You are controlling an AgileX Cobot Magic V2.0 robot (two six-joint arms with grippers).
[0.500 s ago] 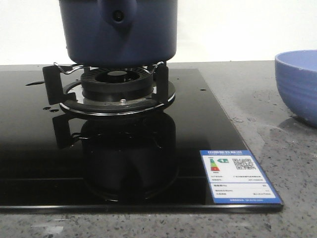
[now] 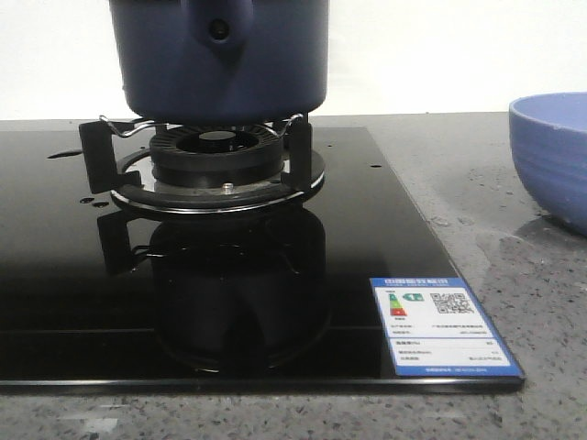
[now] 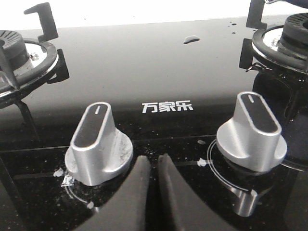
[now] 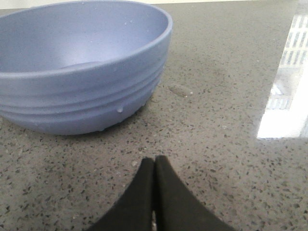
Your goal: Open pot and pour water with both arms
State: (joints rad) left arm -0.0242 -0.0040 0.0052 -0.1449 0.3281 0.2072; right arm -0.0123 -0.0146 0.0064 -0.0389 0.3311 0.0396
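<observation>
The dark navy-blue pot (image 2: 220, 64) stands on the burner grate (image 2: 211, 156) of the black glass hob; its handle stub with a round hole (image 2: 218, 30) faces the camera, and its top and lid are cut off by the frame. Neither gripper shows in the front view. My left gripper (image 3: 153, 161) is slightly open and empty, low over the hob between two silver knobs (image 3: 98, 144) (image 3: 252, 132). My right gripper (image 4: 154, 162) is shut and empty over the grey counter, a short way in front of the periwinkle ribbed bowl (image 4: 79, 67).
The periwinkle bowl (image 2: 555, 156) stands on the speckled counter to the right of the hob. A blue energy label (image 2: 440, 325) sits on the hob's front right corner. A second burner (image 3: 21, 57) and water drops (image 3: 191, 38) show in the left wrist view.
</observation>
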